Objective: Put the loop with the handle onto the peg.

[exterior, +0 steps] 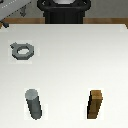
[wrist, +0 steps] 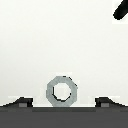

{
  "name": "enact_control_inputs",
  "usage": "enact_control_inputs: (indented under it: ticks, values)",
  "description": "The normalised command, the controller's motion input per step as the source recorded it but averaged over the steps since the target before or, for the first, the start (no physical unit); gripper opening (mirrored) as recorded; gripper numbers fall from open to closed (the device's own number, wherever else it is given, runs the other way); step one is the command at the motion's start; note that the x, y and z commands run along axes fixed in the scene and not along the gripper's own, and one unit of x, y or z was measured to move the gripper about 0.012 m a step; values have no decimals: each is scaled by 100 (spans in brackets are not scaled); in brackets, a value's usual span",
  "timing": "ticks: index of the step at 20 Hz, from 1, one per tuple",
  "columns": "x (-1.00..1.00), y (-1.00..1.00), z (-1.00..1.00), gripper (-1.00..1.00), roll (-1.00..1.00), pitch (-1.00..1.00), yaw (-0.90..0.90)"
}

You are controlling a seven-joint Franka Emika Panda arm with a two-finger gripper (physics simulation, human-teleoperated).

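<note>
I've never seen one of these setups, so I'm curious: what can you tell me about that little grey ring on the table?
The loop with the handle is a small flat grey ring, roughly octagonal outside, with a round hole and a short stub handle on one corner. It looks like dull metal or plastic. It lies flat on the white table, alone, on the exterior view's left. Nothing touches it but the table; the peg stands well apart from it. In the wrist view it lies between the fingertips, ungripped.

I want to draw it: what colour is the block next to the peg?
The block is brown, like wood, with a darker side. The exterior view shows it best.
</note>
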Motion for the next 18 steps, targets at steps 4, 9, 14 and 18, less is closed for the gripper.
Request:
enact_control_inputs:
  ticks: [4,9,14,18]
  values:
    - [0,-25,0,100,0,0,0]
    - [-40,0,0,100,0,0,0]
    - [0,-20,0,100,0,0,0]
    - [0,0,-50,100,0,0,0]
